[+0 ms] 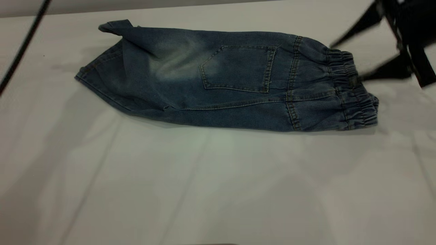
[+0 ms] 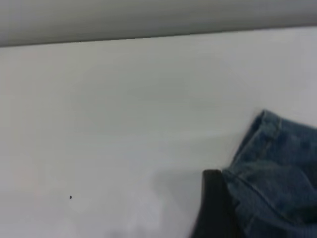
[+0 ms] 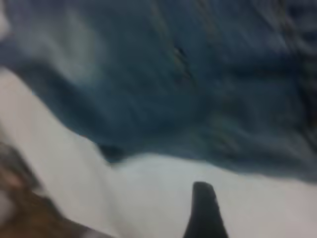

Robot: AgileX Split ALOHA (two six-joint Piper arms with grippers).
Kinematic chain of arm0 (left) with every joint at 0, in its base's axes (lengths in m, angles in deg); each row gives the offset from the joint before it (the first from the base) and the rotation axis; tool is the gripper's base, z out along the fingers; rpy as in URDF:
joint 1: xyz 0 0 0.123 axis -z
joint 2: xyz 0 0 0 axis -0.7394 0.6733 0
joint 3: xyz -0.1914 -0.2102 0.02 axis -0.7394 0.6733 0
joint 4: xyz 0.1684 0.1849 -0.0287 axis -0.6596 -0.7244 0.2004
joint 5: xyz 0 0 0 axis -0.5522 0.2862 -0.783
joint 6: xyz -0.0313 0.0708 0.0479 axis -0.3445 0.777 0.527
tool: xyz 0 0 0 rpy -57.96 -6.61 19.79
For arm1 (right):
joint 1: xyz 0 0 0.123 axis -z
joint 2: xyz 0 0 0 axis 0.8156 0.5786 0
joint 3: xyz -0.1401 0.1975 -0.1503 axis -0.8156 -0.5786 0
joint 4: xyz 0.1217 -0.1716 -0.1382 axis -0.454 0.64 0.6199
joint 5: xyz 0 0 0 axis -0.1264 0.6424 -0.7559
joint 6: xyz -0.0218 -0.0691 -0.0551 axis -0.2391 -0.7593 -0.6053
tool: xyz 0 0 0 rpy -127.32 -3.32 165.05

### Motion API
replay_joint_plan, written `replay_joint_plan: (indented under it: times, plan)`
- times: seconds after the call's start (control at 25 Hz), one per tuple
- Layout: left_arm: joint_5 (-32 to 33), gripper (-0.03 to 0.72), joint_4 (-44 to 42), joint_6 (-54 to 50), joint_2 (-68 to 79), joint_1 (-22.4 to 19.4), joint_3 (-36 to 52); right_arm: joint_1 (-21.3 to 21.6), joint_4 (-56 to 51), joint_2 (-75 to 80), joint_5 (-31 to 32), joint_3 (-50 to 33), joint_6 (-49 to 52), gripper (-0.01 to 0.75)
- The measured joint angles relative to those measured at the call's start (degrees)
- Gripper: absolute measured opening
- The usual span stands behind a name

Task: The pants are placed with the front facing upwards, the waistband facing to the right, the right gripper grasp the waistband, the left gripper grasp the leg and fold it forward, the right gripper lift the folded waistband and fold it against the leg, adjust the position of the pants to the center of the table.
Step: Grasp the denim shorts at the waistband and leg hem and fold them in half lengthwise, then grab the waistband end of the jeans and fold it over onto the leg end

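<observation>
The pants (image 1: pixel 221 81) lie folded lengthwise on the far half of the white table (image 1: pixel 204 190), with a square pocket on top. The ruffled waistband (image 1: pixel 357 98) is at the right and the leg hems at the left, one hem corner sticking up. My right gripper (image 1: pixel 344 62) is blurred at the top right, open, its lower finger (image 1: pixel 374 75) reaching the waistband's far part. In the right wrist view one black finger (image 3: pixel 203 208) hangs over white table beside the denim (image 3: pixel 198 89). A black part of my left gripper (image 2: pixel 213 208) shows next to a leg hem (image 2: pixel 277 173).
A thin black cable or rod (image 1: pixel 20 51) crosses the top left corner. The table's far edge (image 1: pixel 136 8) runs just behind the pants. A brownish area past the table edge (image 3: pixel 20 203) shows in the right wrist view. White tabletop spreads wide in front of the pants.
</observation>
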Motion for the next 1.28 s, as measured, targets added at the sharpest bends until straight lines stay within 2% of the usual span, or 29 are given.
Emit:
replay_joint_plan:
  times: [0.08,0.24,0.44,0.56,0.76,1.08,1.28]
  plan:
    - [0.81,0.440,0.00,1.63,0.01,0.90,0.00,-1.92,4.80,0.00,-1.57,-1.89,0.29,0.433]
    - [1.22,0.440,0.05,2.41,0.01,2.29,0.00,-5.63,7.87,0.00,-7.53,-4.06,-1.70,0.454]
    - [1.51,0.440,0.05,2.95,0.01,4.25,0.00,-8.30,8.17,0.52,-9.96,-4.11,-3.73,0.571]
    - [2.15,0.440,0.05,3.35,0.01,5.17,0.00,-8.36,9.16,2.66,-10.65,-4.11,0.44,0.600]
    - [3.26,0.440,0.12,4.32,0.01,5.49,0.00,-8.36,8.21,4.84,-9.89,-4.04,3.22,0.584]
    - [5.41,0.440,0.12,4.81,0.01,5.49,0.00,-8.03,0.53,5.12,-11.51,-4.04,-3.89,0.582]
    - [5.45,0.440,0.12,4.87,-0.01,5.49,0.00,-3.63,-1.17,5.11,-11.88,-4.04,-5.87,0.582]
